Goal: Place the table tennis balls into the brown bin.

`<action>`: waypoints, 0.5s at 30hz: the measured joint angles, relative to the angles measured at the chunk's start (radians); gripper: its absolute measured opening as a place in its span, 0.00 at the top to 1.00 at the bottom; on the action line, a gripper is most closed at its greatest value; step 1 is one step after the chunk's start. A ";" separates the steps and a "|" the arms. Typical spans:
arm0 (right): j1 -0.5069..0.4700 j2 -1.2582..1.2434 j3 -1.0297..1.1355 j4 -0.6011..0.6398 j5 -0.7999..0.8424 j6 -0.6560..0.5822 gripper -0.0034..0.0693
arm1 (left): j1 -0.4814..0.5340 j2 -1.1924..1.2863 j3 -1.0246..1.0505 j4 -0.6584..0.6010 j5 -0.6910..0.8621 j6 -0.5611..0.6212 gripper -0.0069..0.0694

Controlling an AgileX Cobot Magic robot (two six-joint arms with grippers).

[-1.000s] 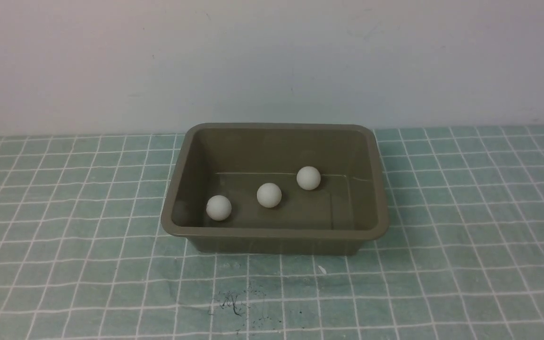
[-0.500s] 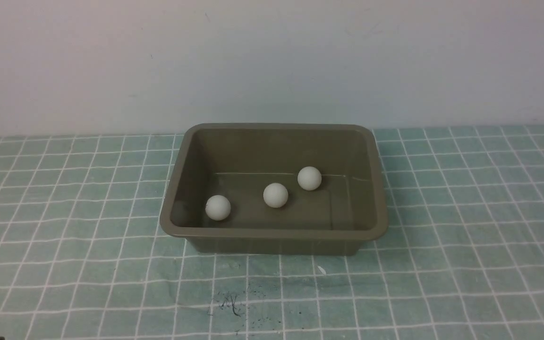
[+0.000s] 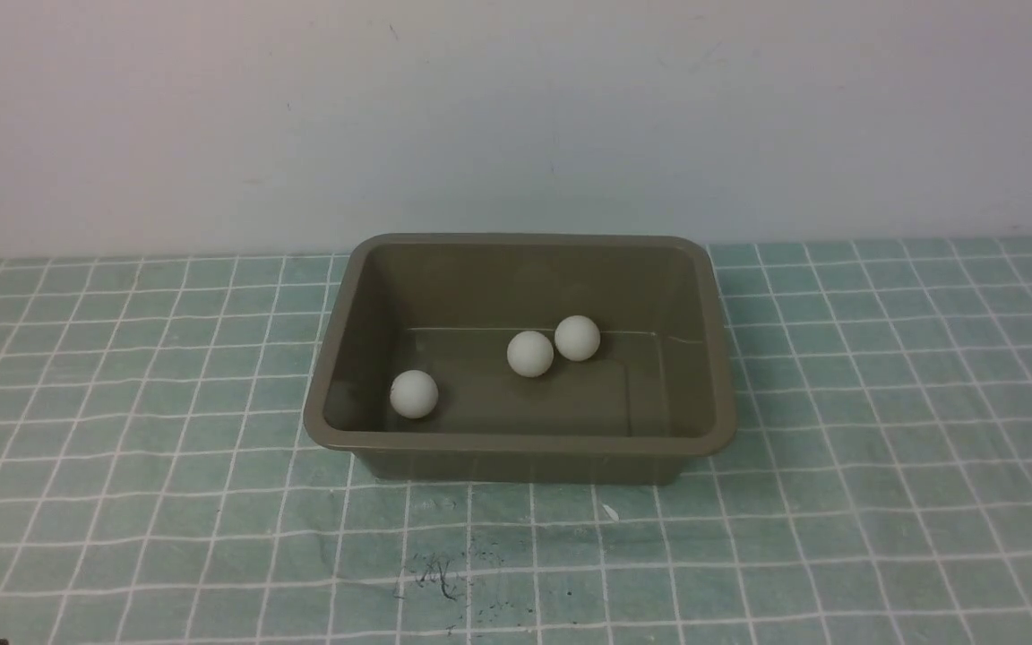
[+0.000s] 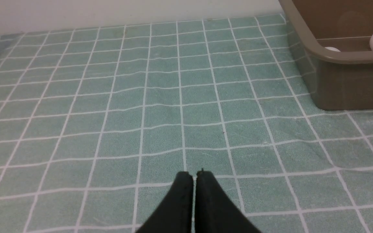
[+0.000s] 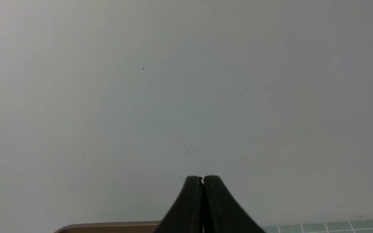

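- I saw all three balls lying on the floor of the brown bin [image 3: 337,340]: the near-left ball [image 3: 414,394] sat alone by the front wall, while the middle ball [image 3: 530,354] and the far ball [image 3: 578,339] sat just beside each other, perhaps touching, at the back wall.
- I judged the job as good as done, since no ball lay out on the green checked cloth [image 3: 122,502].
- My left gripper [image 4: 194,176] had its fingers pressed together with nothing between them. It hung low over bare cloth, which I took for a parked pose with nothing left to fetch.
- From that gripper the bin lay ahead and off to its right, well apart; over the rim I could make out one ball and the top of another.
- My right gripper [image 5: 202,178] was likewise closed and empty, raised and aimed at the plain wall [image 5: 173,97].
- Only a strip of the bin's rim showed just below its tips, so the balls sat under and ahead of it, out of its sight.
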 joint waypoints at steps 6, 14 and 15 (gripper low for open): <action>0.000 0.000 0.000 0.001 -0.001 0.000 0.97 | 0.000 0.000 0.000 0.000 0.000 0.000 0.92; 0.000 0.000 0.000 0.451 -0.001 -0.430 0.97 | 0.000 0.000 0.000 0.000 0.000 0.000 0.92; 0.000 0.000 0.000 0.566 -0.004 -0.562 0.97 | 0.000 0.000 0.000 0.000 0.000 0.000 0.92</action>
